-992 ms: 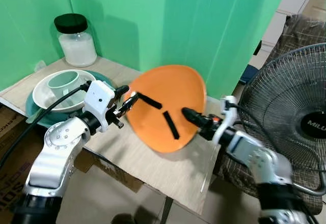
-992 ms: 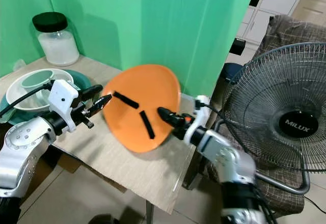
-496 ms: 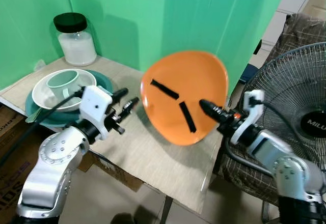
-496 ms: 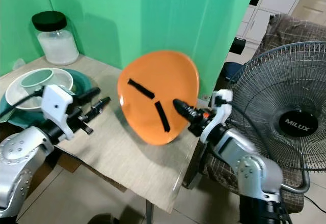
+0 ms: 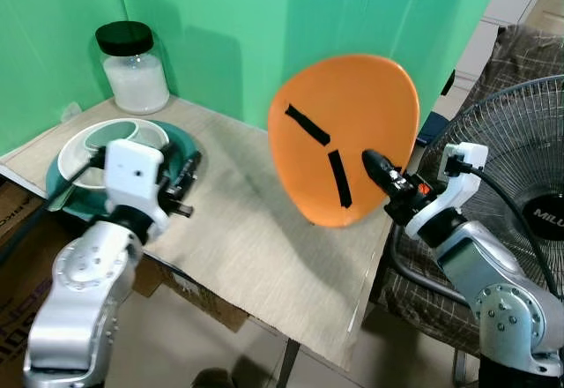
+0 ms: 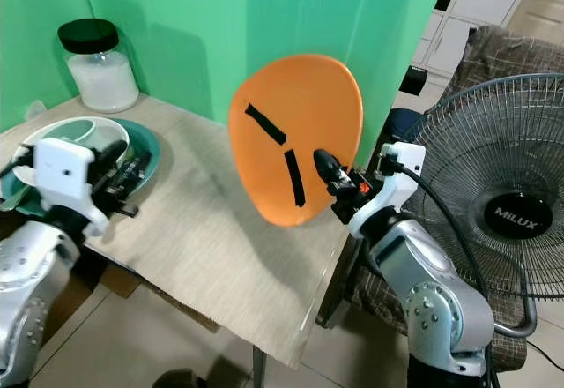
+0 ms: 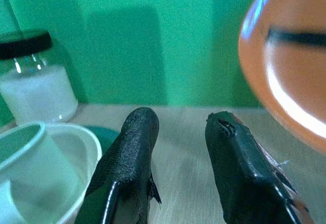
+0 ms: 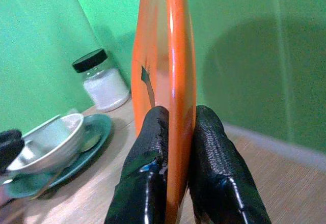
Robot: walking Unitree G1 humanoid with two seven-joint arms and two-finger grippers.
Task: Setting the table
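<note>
Above the table [image 5: 264, 256], the right gripper [image 8: 175, 132] pinches the orange plate [image 5: 348, 132] on edge; tilt it flat before lowering. Left gripper [image 7: 178, 147] hovers empty, fingers parted.

Silver jointed arms, white wrist housings, black cables — left gripper [image 5: 188, 175], right gripper [image 5: 374, 167], long black fingers

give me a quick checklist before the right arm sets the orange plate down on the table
1. Grip: right pincer pinches the orange plate at its rim, one finger each side: ok.
2. Plate attitude: held on edge, nearly upright, above the table: not ok for placing.
3. Landing spot: bare tabletop below the plate: ok.
4. Left pincer: open, holding nothing, beside the stacked dishes: ok.
5. Fan close beside the right arm: cannot tell the clearance.
</note>
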